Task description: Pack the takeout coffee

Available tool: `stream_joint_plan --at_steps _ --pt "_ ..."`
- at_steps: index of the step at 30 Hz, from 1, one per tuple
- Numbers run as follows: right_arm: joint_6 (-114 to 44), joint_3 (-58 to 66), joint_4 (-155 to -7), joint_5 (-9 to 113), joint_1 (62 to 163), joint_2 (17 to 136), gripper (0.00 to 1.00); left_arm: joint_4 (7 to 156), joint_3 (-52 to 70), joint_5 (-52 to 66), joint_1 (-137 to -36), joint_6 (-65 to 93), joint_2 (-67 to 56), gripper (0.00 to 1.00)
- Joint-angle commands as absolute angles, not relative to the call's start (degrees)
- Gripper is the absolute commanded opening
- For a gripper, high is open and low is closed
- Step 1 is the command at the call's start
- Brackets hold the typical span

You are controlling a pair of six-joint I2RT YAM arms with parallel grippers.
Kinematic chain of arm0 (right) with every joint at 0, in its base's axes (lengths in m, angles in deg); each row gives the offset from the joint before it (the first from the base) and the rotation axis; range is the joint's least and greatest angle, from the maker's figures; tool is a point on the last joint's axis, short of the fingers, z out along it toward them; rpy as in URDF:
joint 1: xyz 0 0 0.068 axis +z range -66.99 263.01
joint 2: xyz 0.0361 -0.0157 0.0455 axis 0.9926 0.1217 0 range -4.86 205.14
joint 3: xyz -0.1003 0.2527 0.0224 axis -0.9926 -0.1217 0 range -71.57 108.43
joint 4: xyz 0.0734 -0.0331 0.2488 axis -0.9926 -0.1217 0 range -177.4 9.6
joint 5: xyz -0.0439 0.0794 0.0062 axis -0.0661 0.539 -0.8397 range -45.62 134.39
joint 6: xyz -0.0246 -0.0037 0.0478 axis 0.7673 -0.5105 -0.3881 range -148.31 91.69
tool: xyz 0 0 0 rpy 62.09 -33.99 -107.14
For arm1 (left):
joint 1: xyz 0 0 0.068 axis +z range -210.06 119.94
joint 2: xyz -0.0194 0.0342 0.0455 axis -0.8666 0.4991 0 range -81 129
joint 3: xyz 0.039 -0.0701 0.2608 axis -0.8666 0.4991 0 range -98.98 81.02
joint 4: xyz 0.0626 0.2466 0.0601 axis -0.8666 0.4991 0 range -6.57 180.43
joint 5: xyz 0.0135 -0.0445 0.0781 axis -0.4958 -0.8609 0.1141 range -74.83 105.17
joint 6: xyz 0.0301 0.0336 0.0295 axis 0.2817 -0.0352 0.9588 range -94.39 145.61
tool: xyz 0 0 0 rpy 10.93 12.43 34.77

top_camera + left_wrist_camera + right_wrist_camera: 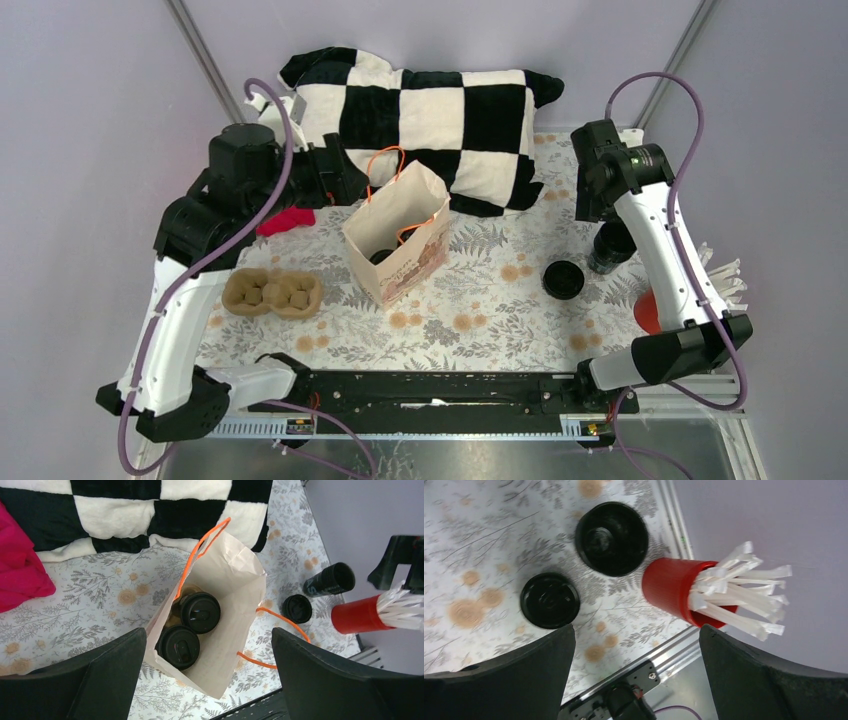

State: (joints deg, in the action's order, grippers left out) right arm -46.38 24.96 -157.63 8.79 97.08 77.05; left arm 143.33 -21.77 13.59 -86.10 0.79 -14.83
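Two arms on the table, so going left to right. Off to the left of my left claw and back toward the arm bases sits the brown moulded pulp cup carrier. A crumpled red cloth lies just to that claw's left. The left claw hangs with its jaws spread wide and nothing in them, straight above the open tan paper bag with orange cord handles.

The takeout coffee is in that bag. It's two small black paper cups with black plastic sip lids, one cup right against the other cup, both upright directly below the claw. A black-and-white checkered cloth is bunched up beyond the bag.

My right claw is gaping wide too, holding nothing. Under it on the flowery table cover lies a loose round black lid. A taller black cup stands just beyond, and a red plastic cup stuffed with white wrapped straws is to the claw's right.
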Motion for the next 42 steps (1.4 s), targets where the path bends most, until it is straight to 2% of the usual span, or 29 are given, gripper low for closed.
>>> stream_joint_plan --at_steps 1,4,6,13,17,19,21,24,27,32,36,42 --pt "-47.6 25.0 -158.8 -4.2 95.6 77.5 0.99 142.5 -25.0 20.3 -89.5 3.6 -13.4 0.99" --pt "-44.7 23.0 -155.2 -4.4 92.2 76.1 0.97 143.0 -26.0 20.8 -90.2 3.2 -12.5 0.99" --pt "-41.3 20.4 -150.8 -2.8 87.3 74.0 0.84 143.6 -26.4 20.7 -90.3 2.5 -11.7 0.99" --pt "-36.2 12.4 -142.6 5.2 76.3 71.4 0.80 147.3 -29.8 15.9 -90.2 0.7 -8.2 0.99" --pt "-36.9 9.7 -141.0 9.3 76.2 71.1 0.71 149.4 -31.4 13.1 -90.2 -0.4 -6.0 0.98" --pt "-36.9 8.3 -141.5 10.7 76.2 71.1 0.71 149.4 -31.3 11.9 -90.2 -1.2 -5.3 0.98" --pt "-36.0 6.3 -141.6 9.4 76.2 70.8 0.76 149.4 -31.1 11.2 -90.2 -2.0 -4.6 0.98" --pt "-35.3 3.6 -141.1 6.6 76.2 69.9 0.75 149.4 -31.3 10.6 -90.2 -2.7 -4.0 0.98" --pt "-35.4 1.9 -140.1 7.5 76.2 69.9 0.68 149.5 -32.2 10.1 -90.2 -2.9 -3.3 0.97" --pt "-35.4 0.2 -139.4 6.2 76.2 71.1 0.63 152.0 -36.0 9.8 -90.2 -2.3 -0.9 0.96" --pt "-34.4 -0.5 -137.6 5.4 76.2 70.6 0.48 151.8 -35.6 9.0 -90.2 -2.6 -0.5 0.96" --pt "-33.6 -0.4 -135.4 4.2 76.3 72.1 0.48 151.2 -35.4 9.0 -90.2 -2.5 -0.5 0.95"
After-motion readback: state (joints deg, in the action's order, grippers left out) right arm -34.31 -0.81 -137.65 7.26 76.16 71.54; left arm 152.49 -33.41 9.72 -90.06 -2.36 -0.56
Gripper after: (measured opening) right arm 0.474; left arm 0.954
